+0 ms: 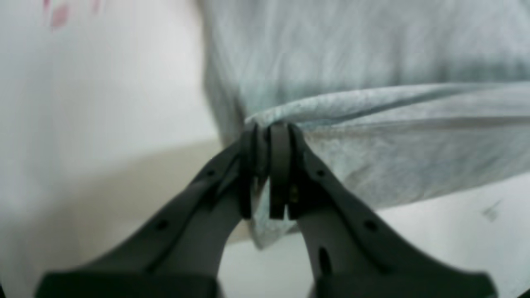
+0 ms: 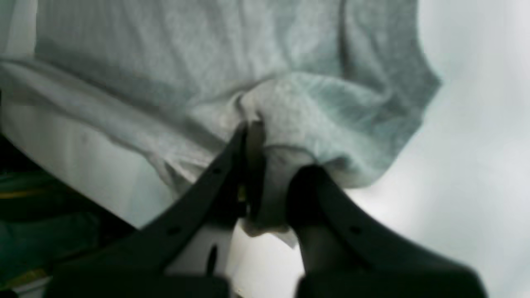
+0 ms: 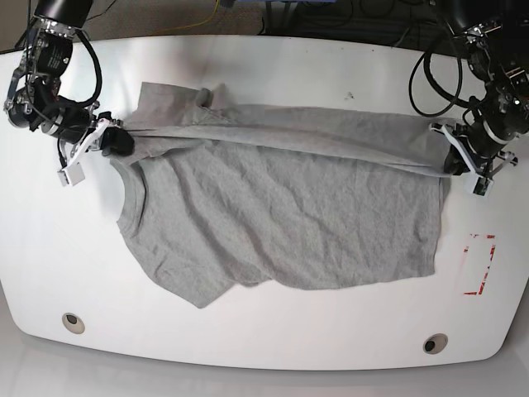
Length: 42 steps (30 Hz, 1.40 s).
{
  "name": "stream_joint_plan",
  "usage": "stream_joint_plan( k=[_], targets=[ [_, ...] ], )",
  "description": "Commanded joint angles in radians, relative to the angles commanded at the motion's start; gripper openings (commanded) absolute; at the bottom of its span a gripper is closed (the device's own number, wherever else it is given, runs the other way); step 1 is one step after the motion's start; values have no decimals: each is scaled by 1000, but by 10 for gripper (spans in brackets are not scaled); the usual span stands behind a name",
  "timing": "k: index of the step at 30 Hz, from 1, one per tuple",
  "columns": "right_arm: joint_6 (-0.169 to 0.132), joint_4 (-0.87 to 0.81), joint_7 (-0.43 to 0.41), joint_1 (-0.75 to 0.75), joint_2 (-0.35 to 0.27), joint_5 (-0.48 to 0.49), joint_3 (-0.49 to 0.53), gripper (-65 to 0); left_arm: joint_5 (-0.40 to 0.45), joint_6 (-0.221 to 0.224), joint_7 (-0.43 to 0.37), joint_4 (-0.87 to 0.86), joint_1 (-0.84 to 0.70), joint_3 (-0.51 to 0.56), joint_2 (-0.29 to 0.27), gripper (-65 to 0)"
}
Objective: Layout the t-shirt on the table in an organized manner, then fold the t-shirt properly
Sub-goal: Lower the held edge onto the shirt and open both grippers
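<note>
The heather-grey t-shirt [image 3: 281, 215] lies spread across the middle of the white table [image 3: 264, 339], wrinkled, with its far edge pulled into a taut fold between the two arms. My left gripper [image 3: 447, 157] is shut on the shirt's edge at the base view's right; the left wrist view shows its fingers [image 1: 279, 165] pinching the t-shirt [image 1: 372, 124]. My right gripper [image 3: 124, 142] is shut on the cloth at the base view's left; the right wrist view shows a bunch of the t-shirt [image 2: 285, 107] caught between its fingers [image 2: 248, 165].
A red dashed rectangle [image 3: 480, 265] marks the table at the right. Two round grey grommets [image 3: 73, 321] [image 3: 435, 342] sit near the front edge. Cables [image 3: 331, 21] hang behind the table's far edge. A small dark speck [image 3: 350, 95] lies beyond the shirt.
</note>
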<state>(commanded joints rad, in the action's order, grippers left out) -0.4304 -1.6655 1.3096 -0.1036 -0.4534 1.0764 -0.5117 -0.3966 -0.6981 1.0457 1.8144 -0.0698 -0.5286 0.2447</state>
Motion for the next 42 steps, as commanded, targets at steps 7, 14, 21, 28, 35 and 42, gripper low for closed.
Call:
stream_joint_plan(
  k=[7,14,21,28,35,42],
  targets=[
    [0,124,0,104,-2,0,0,-650,86,0,0,-43,74,66,0,-612],
    [0,258,0,196,-3,-2,3,-650,184,0,-3,-147,167,86,0,-612],
    [0,318,-2,255,0,-34,3,-650,235,0,-49,-273,235,97,2,-612],
    [-6,321,-2,292,26,-183,3,-548,296,0,-124,-338,232,98,2,-607],
    [-6,319,0,298,31,-245,3,-126,345,0,-126,-356,232,115,3,-581],
    [-5,241,6,281,29,-244,3,0,379,0,-126,-350,232,192,34,-267]
  ],
)
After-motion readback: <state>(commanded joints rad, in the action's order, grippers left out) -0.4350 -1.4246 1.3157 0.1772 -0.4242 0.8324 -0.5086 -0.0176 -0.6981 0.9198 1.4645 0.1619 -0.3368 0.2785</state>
